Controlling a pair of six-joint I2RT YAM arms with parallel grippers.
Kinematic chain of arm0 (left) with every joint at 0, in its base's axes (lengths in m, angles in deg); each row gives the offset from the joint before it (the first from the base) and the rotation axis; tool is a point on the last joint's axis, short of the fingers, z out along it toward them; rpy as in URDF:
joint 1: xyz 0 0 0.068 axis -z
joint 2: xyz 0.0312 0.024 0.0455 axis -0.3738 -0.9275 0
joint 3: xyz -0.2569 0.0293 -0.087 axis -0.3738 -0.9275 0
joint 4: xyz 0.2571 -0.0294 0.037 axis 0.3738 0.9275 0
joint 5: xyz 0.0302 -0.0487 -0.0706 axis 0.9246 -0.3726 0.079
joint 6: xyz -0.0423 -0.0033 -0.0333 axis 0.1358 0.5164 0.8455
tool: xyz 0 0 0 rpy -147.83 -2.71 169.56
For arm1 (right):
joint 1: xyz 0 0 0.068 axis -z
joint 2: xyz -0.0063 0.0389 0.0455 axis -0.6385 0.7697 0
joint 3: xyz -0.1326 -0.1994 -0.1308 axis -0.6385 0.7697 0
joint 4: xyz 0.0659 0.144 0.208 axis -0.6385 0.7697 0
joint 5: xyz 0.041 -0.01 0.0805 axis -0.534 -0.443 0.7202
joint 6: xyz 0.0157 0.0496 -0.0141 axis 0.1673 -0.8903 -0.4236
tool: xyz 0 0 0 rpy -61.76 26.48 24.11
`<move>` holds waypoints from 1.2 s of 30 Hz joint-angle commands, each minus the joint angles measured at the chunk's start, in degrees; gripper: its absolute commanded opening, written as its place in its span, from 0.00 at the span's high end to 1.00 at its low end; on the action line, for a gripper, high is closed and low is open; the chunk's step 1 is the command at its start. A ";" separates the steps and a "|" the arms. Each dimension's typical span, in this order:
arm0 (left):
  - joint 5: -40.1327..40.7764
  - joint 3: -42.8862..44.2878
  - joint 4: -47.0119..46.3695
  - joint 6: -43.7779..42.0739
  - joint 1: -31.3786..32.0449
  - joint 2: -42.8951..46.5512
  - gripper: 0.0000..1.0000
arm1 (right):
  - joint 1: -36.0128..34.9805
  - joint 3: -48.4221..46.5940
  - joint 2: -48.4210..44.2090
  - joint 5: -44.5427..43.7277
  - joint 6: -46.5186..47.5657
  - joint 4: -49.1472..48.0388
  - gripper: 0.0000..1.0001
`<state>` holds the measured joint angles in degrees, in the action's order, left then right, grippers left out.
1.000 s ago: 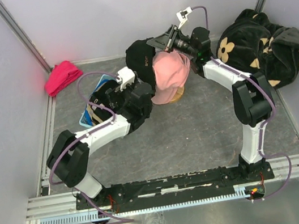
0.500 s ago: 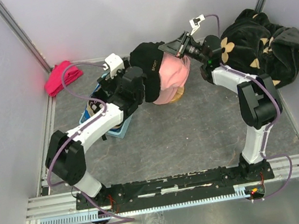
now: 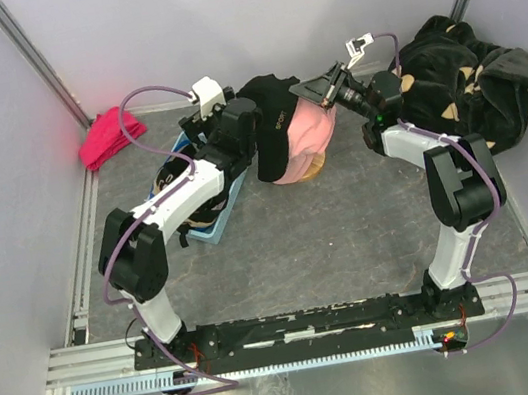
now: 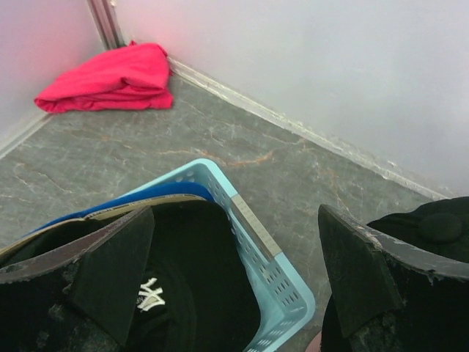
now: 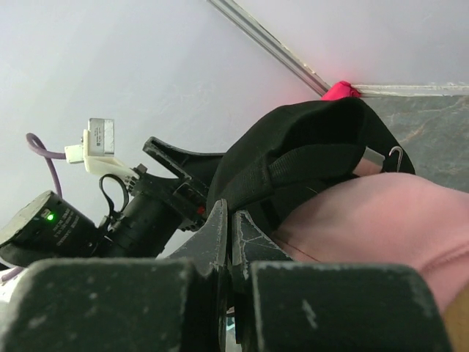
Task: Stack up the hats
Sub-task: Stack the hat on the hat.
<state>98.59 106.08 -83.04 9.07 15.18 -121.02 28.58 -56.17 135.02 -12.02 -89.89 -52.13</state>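
Pile at back of counter: tan hat at bottom, pink hat on it, black hat on top.
Left to do: blue hat and lettered black hat, both in basket.
Left end effector wide open over basket, holding nothing.
Right end effector clenched tight beside top hat; cannot tell if it pinches it.

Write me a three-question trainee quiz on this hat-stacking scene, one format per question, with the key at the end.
1. True or false: the left gripper is open.
2. On the stack, the black cap lies on which one? A) a blue cap B) the pink cap C) a red cloth
3. Fill in: the cap with the white logo sits inside a light blue ______.
Key: 1 true; 2 B; 3 basket.
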 commanded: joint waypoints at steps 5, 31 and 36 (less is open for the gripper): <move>-6.06 3.80 3.92 6.40 -1.36 -1.83 0.01 | 2.16 3.44 -3.44 0.42 -1.54 -8.58 0.99; -22.27 7.04 -3.01 3.45 -3.29 -4.85 0.02 | 4.13 15.21 -6.81 -1.75 -0.43 -11.31 0.98; -24.15 8.23 -3.47 3.36 -3.24 -5.45 0.02 | 4.52 17.29 -7.47 -2.47 0.31 -10.88 0.99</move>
<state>76.58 111.06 -83.50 12.39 12.12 -125.61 32.23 -40.17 130.60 -13.48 -91.26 -59.78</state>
